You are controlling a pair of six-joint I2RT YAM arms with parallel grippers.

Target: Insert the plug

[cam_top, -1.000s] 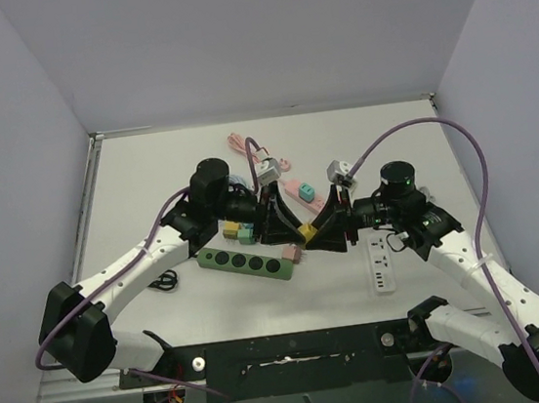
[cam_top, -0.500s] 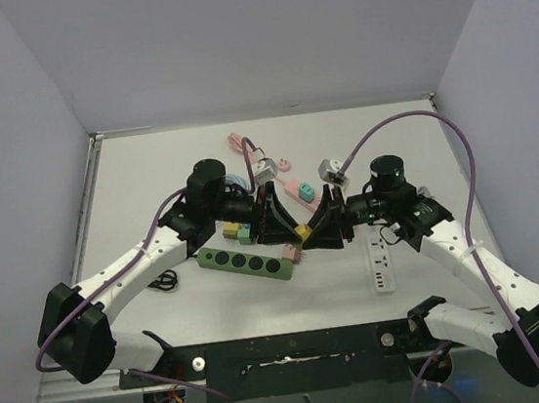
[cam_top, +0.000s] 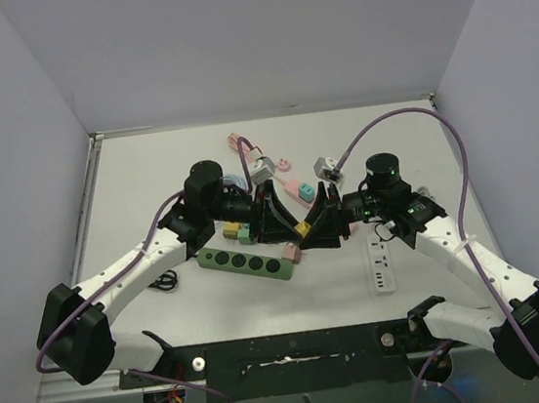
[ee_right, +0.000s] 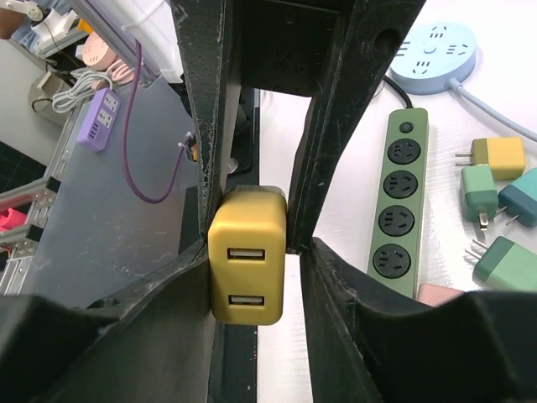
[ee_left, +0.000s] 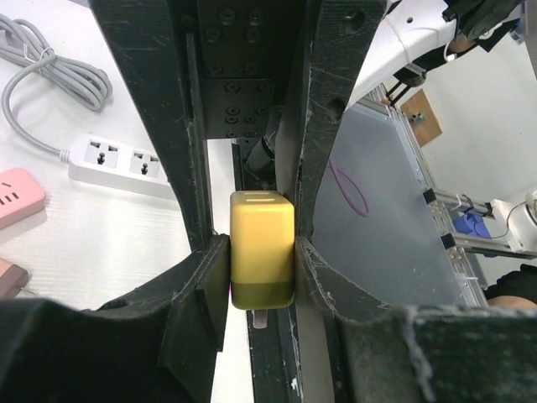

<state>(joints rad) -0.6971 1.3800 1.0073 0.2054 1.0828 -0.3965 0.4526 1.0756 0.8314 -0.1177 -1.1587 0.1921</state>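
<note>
A: Nearest first. Found what in the left tool (ee_left: 258, 277)?

B: Found the yellow plug (ee_left: 262, 248), pinched between both pads at a narrow gap, with one prong visible at its lower end.

A: And in the right tool (ee_right: 250, 281)?

B: Same yellow plug, met from the opposite side. Closed to about its width, touching only the left flank, USB face turned toward that wrist.

A: Reason for bringing both tools to it?

B: Judged a mid-air hand-over or re-grip, probably to free and square the prongs before insertion. Not confirmed.

A: Position relative to the counter (cam_top: 148, 177)?

B: Apparently held off it, just past the end of the green power strip (ee_right: 394, 206). Not seated in any socket.

A: Farther out?

B: Noted loose spare plugs (ee_right: 497, 157) beside the green strip, a white power strip (cam_top: 383, 264) to the right of the tools, and a round blue socket hub (ee_right: 432, 52) behind. Intended socket: cannot tell.
</note>
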